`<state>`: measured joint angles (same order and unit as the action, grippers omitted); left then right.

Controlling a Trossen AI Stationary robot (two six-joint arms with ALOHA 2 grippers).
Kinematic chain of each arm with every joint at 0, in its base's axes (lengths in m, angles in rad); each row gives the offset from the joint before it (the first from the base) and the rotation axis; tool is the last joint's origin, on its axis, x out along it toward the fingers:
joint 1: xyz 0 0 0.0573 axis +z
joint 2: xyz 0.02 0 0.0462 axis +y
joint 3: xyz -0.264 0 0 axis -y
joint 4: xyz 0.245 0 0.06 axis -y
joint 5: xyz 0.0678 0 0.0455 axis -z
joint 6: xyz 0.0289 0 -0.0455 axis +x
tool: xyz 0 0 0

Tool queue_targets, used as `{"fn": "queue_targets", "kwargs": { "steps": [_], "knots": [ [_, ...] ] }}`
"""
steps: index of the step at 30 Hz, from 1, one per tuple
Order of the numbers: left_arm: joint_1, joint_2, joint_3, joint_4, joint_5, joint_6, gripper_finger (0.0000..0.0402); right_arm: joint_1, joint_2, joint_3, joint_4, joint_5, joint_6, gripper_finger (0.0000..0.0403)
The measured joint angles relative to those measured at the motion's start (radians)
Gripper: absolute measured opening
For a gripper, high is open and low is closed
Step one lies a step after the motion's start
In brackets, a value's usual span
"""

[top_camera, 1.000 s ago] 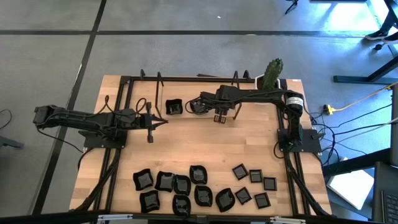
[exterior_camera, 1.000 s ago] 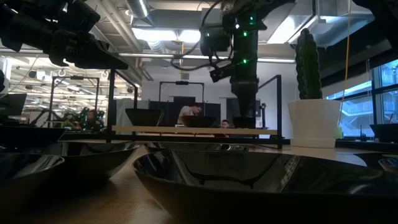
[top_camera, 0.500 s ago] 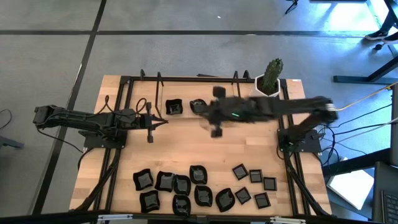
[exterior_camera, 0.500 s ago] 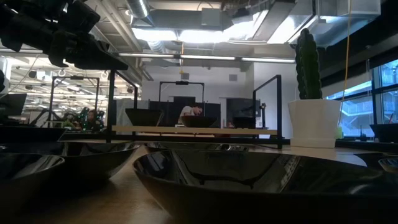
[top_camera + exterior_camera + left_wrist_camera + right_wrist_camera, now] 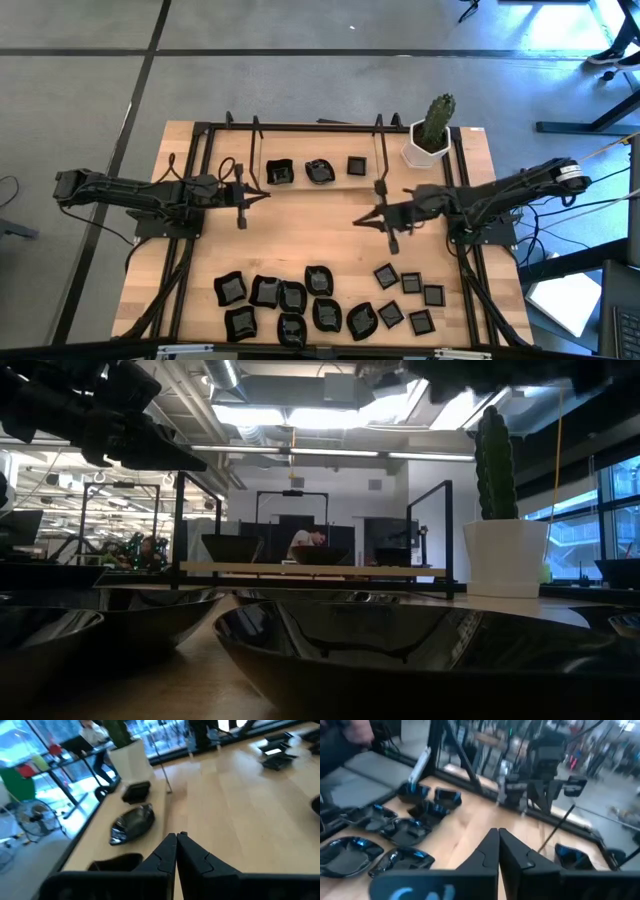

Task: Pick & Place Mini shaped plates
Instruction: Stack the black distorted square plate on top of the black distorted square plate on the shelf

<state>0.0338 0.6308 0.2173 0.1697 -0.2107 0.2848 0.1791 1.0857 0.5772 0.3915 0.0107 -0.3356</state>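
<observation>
Sorting is barely started, judging by the layout: three mini shaped plates sit in a row along the far edge of the table, a wavy squarish plate, a rounded leaf-like plate just beside it, and a small flat square plate next along. Everything else is still in the near-edge pile, roughly a dozen dishes: a crowded cluster of wavy and rounded ones toward the left, many touching or overlapping, and a looser group of flat squares toward the right. So most of the job is left (assuming the far row is the drop zone).

The right gripper hovers over bare wood near table centre, between the far row and the pile, arm stretched high across from the right base. Its fingers are pressed together with nothing between them, so it carries no plate. The wrist view looks past the tips toward the pile.

The left gripper waits on the left side, arm laid out horizontally, tips pointing inward near the wavy squarish plate but clear of it. Its fingers are also pressed together, empty.

The cactus pot stands at the far right corner, well apart from both grippers.
</observation>
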Motion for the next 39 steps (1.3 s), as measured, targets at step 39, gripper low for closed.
{"fn": "queue_targets", "kwargs": {
  "steps": [39],
  "knots": [
    [0.000,0.000,0.000,0.035,0.003,-0.113,0.0005,-0.032,-0.297,-0.374,0.247,-0.039,0.207,0.0005]
  ]
}}
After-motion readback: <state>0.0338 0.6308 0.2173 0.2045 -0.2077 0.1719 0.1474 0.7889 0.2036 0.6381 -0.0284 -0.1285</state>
